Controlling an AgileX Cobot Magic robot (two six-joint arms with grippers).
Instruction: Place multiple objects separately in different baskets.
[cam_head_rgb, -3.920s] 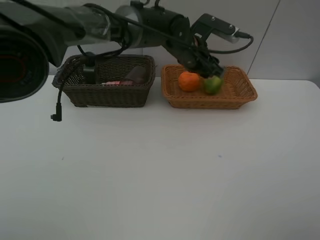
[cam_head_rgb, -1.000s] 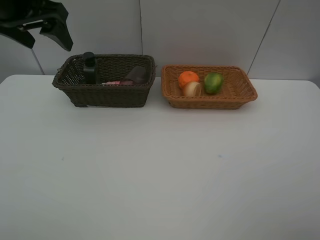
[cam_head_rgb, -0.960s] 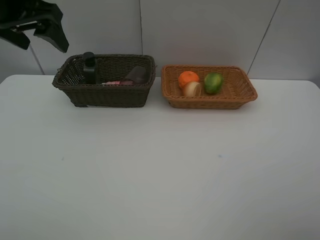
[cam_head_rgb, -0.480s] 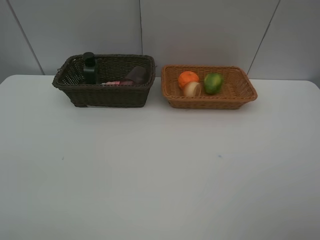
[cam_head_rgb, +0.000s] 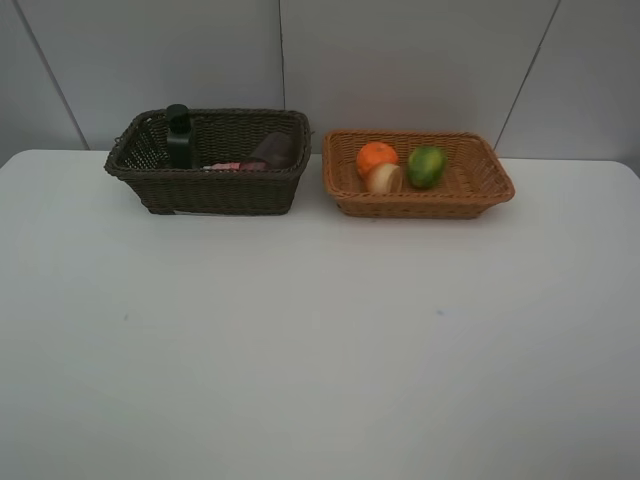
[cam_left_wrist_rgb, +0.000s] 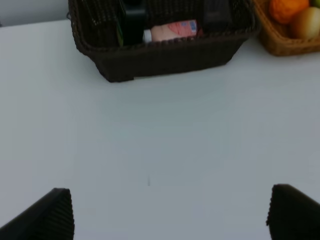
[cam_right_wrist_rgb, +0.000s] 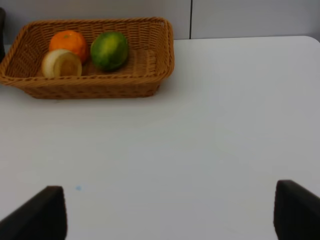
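Note:
The dark brown basket (cam_head_rgb: 210, 195) holds the dark green pump bottle (cam_head_rgb: 179, 137), the pink bottle (cam_head_rgb: 225, 166) lying flat and the purple cup (cam_head_rgb: 272, 150). The light tan basket (cam_head_rgb: 420, 205) holds the orange (cam_head_rgb: 376, 158), the green fruit (cam_head_rgb: 426, 165) and a pale peach-like fruit (cam_head_rgb: 384, 178). Neither gripper shows in the exterior view. My left gripper (cam_left_wrist_rgb: 172, 215) is open and empty above bare table, short of the dark basket (cam_left_wrist_rgb: 165, 57). My right gripper (cam_right_wrist_rgb: 167, 212) is open and empty, short of the tan basket (cam_right_wrist_rgb: 90, 85).
The white table (cam_head_rgb: 320, 330) runs from the baskets to the near edge. A grey panelled wall (cam_head_rgb: 400, 60) stands right behind both baskets. The two baskets sit side by side with a narrow gap between them.
The left arm, at the upper left of the exterior view a second ago, has pulled out of that view. The baskets have not moved, but the pale peach-like fruit has been added to the tan one.

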